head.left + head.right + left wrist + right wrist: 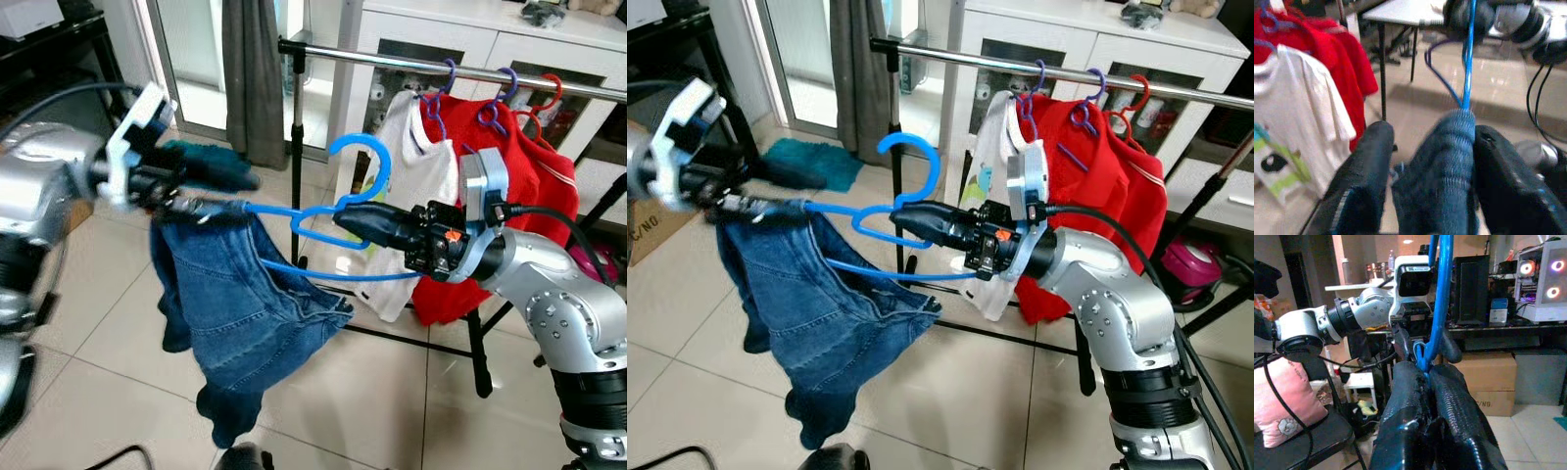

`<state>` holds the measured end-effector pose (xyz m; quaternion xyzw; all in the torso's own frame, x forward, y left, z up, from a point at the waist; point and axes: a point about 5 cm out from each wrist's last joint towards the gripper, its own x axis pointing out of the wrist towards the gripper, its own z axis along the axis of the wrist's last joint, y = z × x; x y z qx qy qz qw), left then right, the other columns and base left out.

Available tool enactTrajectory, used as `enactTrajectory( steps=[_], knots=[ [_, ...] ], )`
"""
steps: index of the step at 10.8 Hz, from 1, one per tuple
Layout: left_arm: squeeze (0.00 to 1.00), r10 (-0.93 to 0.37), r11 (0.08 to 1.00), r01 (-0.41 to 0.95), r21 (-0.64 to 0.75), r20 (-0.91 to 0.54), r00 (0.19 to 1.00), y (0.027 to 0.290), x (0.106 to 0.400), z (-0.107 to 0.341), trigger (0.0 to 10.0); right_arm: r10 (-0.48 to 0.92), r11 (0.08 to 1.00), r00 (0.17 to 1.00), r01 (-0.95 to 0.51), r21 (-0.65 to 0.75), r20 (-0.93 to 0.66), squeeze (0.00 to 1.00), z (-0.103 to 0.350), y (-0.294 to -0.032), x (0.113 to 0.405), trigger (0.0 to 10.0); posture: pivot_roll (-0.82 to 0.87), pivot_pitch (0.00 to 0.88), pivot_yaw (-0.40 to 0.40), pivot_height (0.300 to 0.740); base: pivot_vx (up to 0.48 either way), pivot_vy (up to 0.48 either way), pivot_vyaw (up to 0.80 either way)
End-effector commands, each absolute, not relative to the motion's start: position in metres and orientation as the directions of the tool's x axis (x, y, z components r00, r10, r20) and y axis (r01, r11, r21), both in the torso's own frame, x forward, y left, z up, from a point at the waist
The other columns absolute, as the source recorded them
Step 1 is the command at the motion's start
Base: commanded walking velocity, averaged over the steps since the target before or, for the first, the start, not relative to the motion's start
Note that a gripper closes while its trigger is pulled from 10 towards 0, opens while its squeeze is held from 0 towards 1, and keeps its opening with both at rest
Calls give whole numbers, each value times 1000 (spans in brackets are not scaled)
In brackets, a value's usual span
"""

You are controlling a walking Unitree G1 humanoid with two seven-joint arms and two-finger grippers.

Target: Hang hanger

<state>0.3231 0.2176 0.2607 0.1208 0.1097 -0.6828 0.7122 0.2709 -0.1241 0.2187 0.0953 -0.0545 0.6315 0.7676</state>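
Midway: blue hanger (333,211) with jeans (240,313) clamped by right gripper (345,219), left gripper (201,201) open, not yet hooked on rail (392,61).

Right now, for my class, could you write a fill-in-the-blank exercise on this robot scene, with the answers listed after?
1. The right hand grips a curved plastic hanger coloured ___.
2. The garment draped over that hanger is made of blue ___.
3. The left hand is open around the hanger end wrapped in the ___.
4. Beside the white T-shirt on the metal clothes rail hangs a ___ top.

Answers: blue; denim; jeans; red
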Motion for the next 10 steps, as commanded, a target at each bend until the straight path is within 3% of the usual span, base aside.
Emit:
enactTrajectory(
  steps=[1, 10],
  knots=[
    [0, -934, 17, 1000, 13, -357, 20, 216, 321, 255, 0, 957, 154, 154, -988, 22, 245, 0, 232, -124, 268, 10000, 14, 0, 14, 740, 0, 0, 0],
    [0, -882, -35, 998, -56, -468, -57, 210, 317, 242, 0, 962, 134, 132, -991, 11, 238, 0, 233, -122, 268, 10000, 9, 0, 19, 740, 0, 0, 0]
  ],
)
